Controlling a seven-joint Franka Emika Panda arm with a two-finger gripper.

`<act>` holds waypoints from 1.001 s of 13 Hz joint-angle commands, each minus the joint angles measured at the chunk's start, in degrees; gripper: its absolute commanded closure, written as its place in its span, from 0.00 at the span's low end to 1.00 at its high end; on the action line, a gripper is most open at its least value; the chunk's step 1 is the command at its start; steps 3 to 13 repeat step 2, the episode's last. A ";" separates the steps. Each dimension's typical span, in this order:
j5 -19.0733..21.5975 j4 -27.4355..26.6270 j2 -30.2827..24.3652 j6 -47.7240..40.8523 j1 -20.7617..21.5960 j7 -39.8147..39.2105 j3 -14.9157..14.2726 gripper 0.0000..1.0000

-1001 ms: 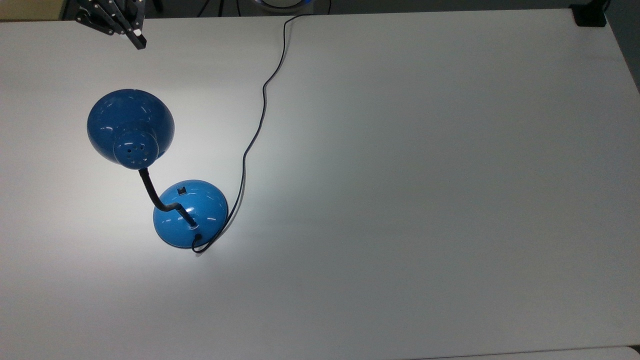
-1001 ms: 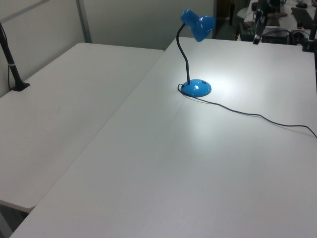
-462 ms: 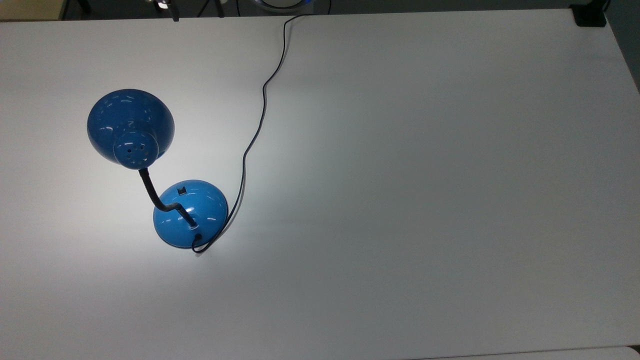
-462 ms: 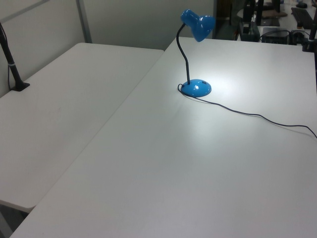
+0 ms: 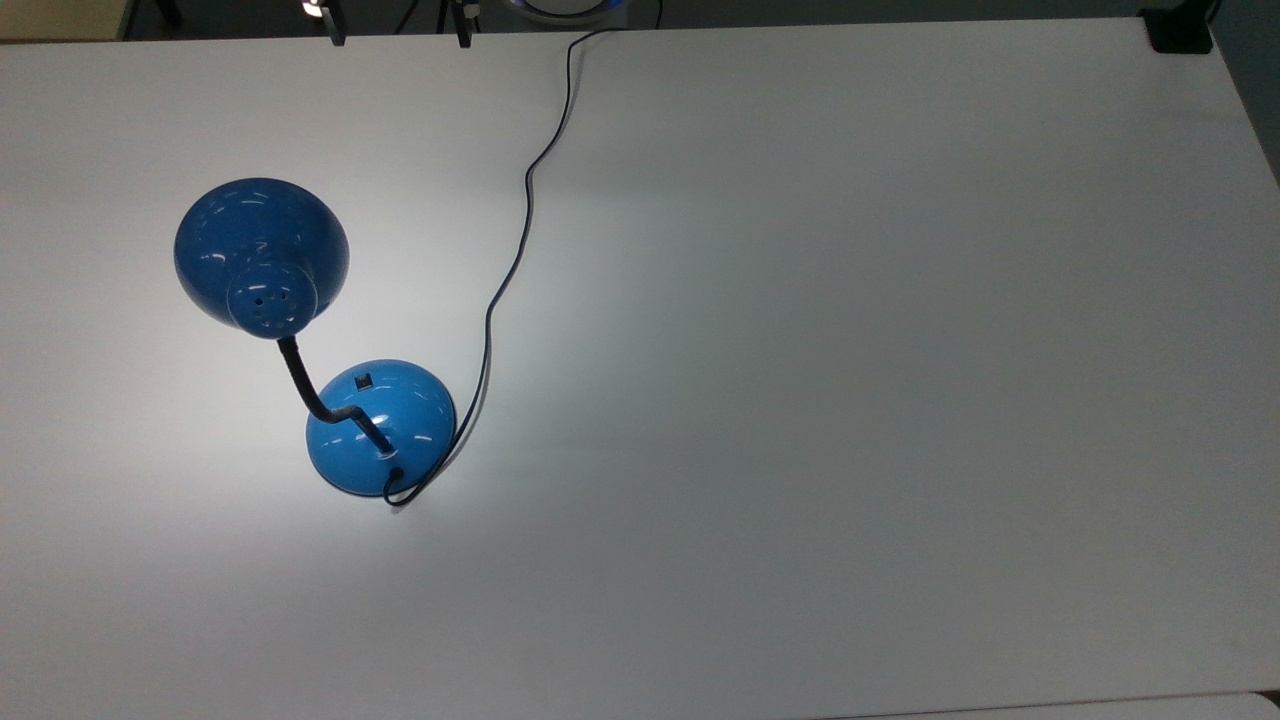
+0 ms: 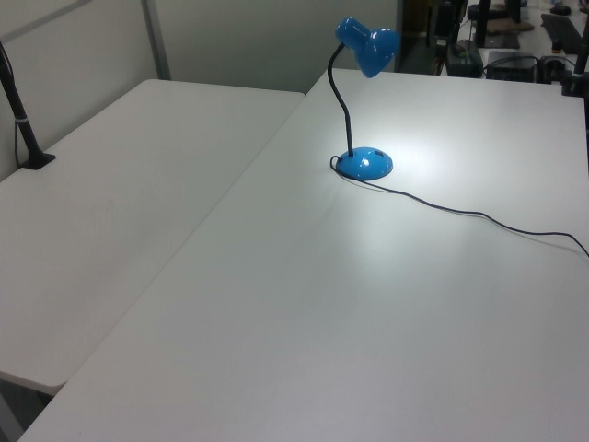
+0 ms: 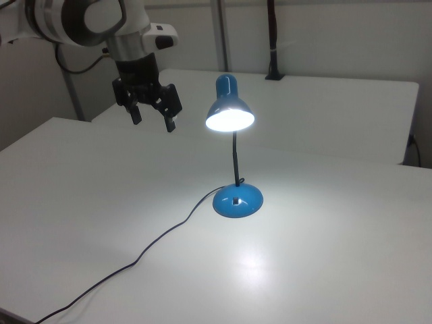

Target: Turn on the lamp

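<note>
The lamp stands lit on the white table (image 5: 800,400). Its glossy blue shade (image 5: 260,250) hangs over the top view's left, joined by a black gooseneck to the round blue base (image 5: 380,425) with a black switch (image 5: 363,381). In the right view the shade (image 7: 229,111) glows white underneath, above the base (image 7: 236,201), and a bright pool lies on the table. My gripper (image 7: 153,121) hovers open and empty, high above the table, left of the shade in the right view. In the top view its fingertips (image 5: 335,35) poke in at the far edge.
A thin black cord (image 5: 510,270) snakes from the base to the far table edge. A black clamp (image 5: 1180,35) sits at the top view's far right corner. A second white table (image 6: 138,184) adjoins in the left view, with a black post (image 6: 23,120).
My gripper has moved from the top view's far left corner toward the right along the far edge, and now shows two spread fingertips. The lamp stays lit and unmoved.
</note>
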 commanded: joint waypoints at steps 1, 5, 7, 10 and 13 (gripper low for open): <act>-0.57 -0.93 -0.52 1.29 1.12 1.86 -0.98 0.00; -0.57 -0.93 -0.52 1.29 1.03 1.87 -0.89 0.00; -0.57 -0.93 -0.52 1.29 1.03 1.87 -0.89 0.00; -0.57 -0.93 -0.52 1.29 1.03 1.87 -0.89 0.00; -0.57 -0.93 -0.52 1.29 1.03 1.87 -0.89 0.00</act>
